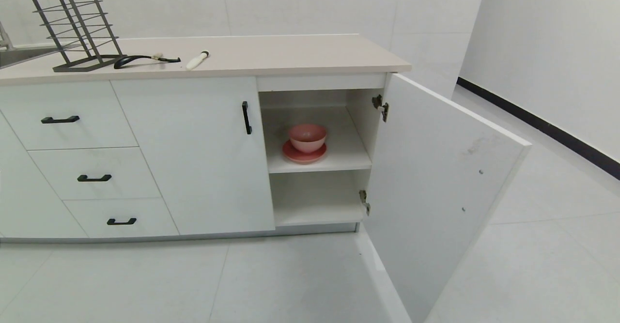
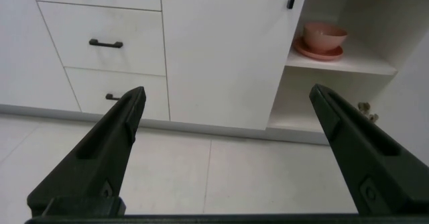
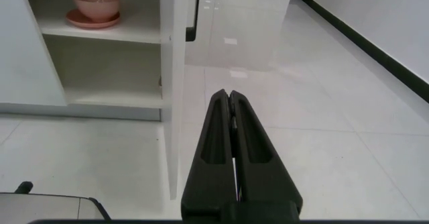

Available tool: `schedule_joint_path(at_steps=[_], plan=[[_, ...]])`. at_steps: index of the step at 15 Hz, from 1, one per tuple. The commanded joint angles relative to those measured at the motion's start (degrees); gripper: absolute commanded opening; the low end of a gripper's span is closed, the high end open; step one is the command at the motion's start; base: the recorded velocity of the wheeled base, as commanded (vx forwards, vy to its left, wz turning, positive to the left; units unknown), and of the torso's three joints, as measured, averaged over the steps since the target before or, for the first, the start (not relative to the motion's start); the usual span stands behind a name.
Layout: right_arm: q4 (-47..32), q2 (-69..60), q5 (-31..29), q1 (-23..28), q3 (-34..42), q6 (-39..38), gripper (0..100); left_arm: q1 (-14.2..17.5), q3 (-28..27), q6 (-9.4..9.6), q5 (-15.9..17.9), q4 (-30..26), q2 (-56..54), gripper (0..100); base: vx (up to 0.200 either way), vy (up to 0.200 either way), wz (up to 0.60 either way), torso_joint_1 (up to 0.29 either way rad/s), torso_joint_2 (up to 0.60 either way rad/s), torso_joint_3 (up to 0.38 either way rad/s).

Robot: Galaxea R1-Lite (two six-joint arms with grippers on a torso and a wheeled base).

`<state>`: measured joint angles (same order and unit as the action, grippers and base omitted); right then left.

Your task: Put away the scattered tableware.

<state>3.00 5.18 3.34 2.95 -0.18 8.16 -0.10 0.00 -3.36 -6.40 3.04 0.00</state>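
1. I am finding the pink bowl point(image 1: 307, 137) sitting on the pink plate point(image 1: 304, 157) on the upper shelf point(image 1: 341, 161) of the cabinet point(image 1: 361, 124). Its door point(image 1: 436, 192) is standing wide open.
2. On the tabletop point(image 1: 290, 54), a black-handled utensil point(image 1: 140, 60) and a white-handled utensil point(image 1: 197, 60) are lying near each other, beside the wire rack point(image 1: 72, 23). I am judging these to be no part of the tableware, which is already put away.
3. The left claw point(image 2: 228, 96) is hanging wide and holding nothing, low in front of the drawers point(image 2: 100, 46).
4. The right claw point(image 3: 231, 96) is pinched fully together and holding nothing. It is pointing over the floor, just beside the door's free edge.
5. I am reading the step in hand as closing the cabinet door with the shut right claw.
6. I am recommending a push on the door's outer face, with the claw kept shut.
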Motion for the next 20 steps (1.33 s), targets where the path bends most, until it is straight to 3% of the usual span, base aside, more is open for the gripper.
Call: schedule_joint_path(at_steps=[1,3,12,17,20], plan=[[0.1,0.1,0.0,0.0,0.0,0.0,0,0.0,0.0,-0.24,0.0,0.0,0.0,100,0.000,-0.200,0.00,-0.002,0.00,0.002],[0.1,0.1,-0.2,0.0,0.0,0.0,0,0.0,0.0,-0.24,0.0,0.1,0.0,100,0.000,-0.200,0.00,0.010,0.00,-0.002],[0.2,0.1,-0.5,0.0,0.0,-3.2,0,0.0,0.0,-0.85,0.4,0.0,0.0,100,-0.022,-0.022,0.00,0.000,0.00,0.000],[0.3,0.1,-0.4,0.0,0.2,-3.2,0,0.0,0.0,-2.88,0.3,0.0,0.0,100,-0.080,-0.080,0.00,0.004,0.00,0.000],[13.3,6.0,2.5,1.5,-3.5,-3.1,0,0.0,0.0,-2.61,0.4,0.0,0.0,100,0.000,0.000,0.00,0.000,0.00,0.000]])
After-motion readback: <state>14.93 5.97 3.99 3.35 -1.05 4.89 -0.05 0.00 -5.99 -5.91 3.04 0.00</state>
